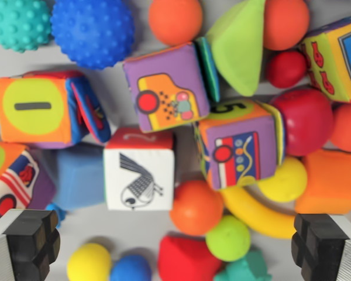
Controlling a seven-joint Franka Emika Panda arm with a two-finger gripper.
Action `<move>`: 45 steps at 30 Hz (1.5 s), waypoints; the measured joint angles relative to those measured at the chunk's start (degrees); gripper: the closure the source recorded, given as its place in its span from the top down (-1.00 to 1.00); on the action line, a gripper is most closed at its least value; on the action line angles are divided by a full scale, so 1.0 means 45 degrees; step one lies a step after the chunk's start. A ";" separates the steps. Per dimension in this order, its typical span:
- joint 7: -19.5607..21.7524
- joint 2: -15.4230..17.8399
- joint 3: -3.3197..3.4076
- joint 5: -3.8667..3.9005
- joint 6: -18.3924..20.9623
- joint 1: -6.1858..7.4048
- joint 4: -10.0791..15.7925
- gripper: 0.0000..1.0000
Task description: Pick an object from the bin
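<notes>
Grey floor (120, 93): pale grey bin bottom, bare only in small gaps between the toys that crowd it.
Far-left top: teal knobbly ball (17, 22) touching a larger blue knobbly ball (92, 30), both cut by the top edge.
Left side: orange soft cube (38, 108) with a green disc and a dark bar on its face; below it a striped soft block (10, 181) at the left edge.
Left of centre: plain blue block (79, 175) just beside a white cube (139, 171) showing a black bird drawing.
Bottom left: yellow ball (89, 262) touching a small blue ball (130, 269).
Centre: purple cube (167, 88) with a yellow car picture, tilted; an orange ball (175, 20) above it at the top edge.
Centre right: green cone-like shape (240, 44), then a second purple cube (240, 149) with a red-and-white picture.
Lower centre: orange ball (196, 206), lime ball (228, 237), red shape (184, 257), yellow curved piece (254, 211).
Right side: dark red ball (307, 120), small red ball (285, 68), orange block (330, 184), patterned cube (336, 55) in the top right corner.
Gripper (178, 246): jaws spread wide, one black pad (32, 240) at the bottom left and one at the bottom right, holding nothing, above the toys.
</notes>
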State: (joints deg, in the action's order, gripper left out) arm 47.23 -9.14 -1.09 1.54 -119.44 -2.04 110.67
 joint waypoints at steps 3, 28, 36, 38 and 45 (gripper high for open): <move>0.0000 0.0000 0.0000 0.0000 0.0000 0.0000 0.0000 1.00; 0.1097 0.0107 -0.0004 -0.0002 -0.0189 0.0243 0.0372 1.00; 0.2297 0.0238 -0.0043 -0.0011 -0.0467 0.0494 0.0790 1.00; 0.2655 0.0279 -0.0057 -0.0014 -0.0539 0.0566 0.0903 1.00; 0.4045 0.0418 -0.0115 -0.0025 -0.0843 0.0846 0.1350 1.00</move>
State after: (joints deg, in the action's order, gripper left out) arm 65.43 -7.26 -1.61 1.43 -123.24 1.77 116.74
